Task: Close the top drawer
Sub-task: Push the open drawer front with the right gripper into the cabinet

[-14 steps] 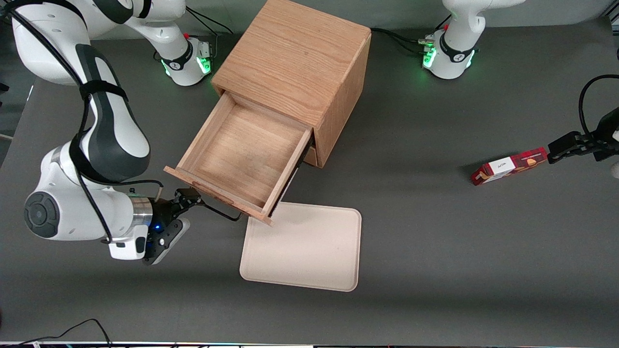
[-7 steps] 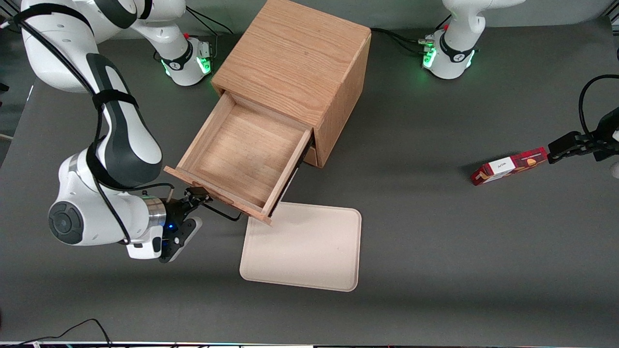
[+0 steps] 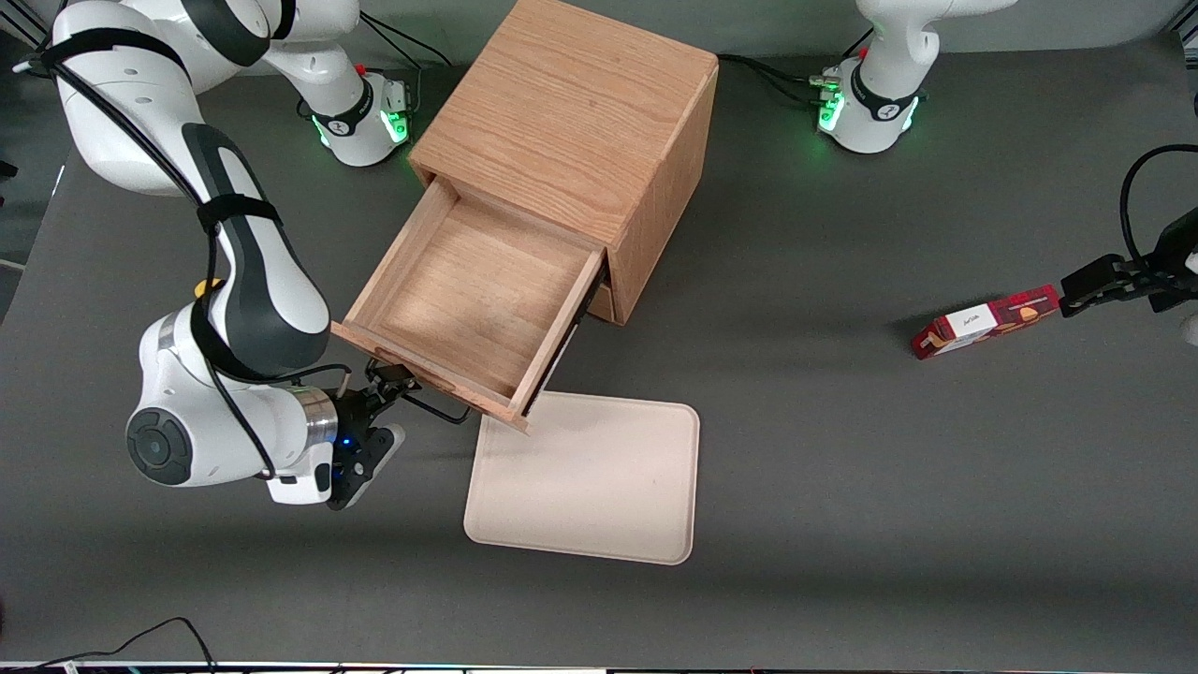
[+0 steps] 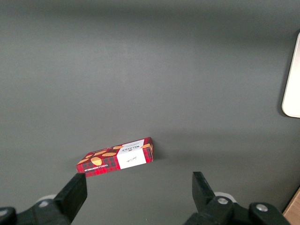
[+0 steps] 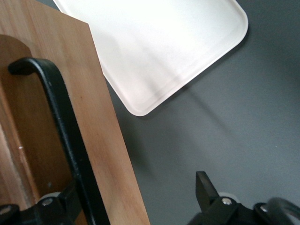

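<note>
Gripper (image 3: pixel 391 381) fingers spread, at the black wire handle (image 5: pixel 65 126) of the top drawer (image 3: pixel 468 304). Drawer pulled out of the oak box cabinet (image 3: pixel 571 112), shallow square tray with nothing inside. Cream rounded tray (image 3: pixel 590 482) lies just beside, bare.

The claw (image 3: pixel 386 386) sits against the open top drawer's (image 3: pixel 468 300) black handle (image 3: pixel 432 410)

Dark grey matte table (image 3: pixel 842 468)

Top drawer (image 3: pixel 473 300) pulled out, oak, empty.
</note>
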You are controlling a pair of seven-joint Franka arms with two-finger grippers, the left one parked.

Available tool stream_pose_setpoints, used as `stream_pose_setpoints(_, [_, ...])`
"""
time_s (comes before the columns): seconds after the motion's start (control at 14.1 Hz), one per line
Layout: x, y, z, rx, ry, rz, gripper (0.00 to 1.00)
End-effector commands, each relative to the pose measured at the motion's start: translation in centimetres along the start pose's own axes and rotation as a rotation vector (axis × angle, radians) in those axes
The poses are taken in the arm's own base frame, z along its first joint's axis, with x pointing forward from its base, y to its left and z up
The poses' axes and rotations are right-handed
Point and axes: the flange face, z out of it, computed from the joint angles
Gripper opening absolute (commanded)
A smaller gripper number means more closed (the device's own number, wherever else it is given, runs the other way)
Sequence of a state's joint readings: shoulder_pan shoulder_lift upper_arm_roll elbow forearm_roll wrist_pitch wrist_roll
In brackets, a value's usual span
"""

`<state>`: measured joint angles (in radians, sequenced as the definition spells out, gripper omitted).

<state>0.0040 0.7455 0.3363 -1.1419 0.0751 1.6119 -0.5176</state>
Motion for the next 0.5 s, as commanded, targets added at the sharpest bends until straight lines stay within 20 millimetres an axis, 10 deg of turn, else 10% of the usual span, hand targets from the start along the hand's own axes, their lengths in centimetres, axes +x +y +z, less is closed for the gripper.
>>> stream_pose_setpoints(0.0, [0.2,-0.7,1.1,0.021,-0.016,-0.026,1.0])
stream_pose_setpoints(0.43, [0.5,-2.6,2.0,0.034,-0.031,-0.039,1.0])
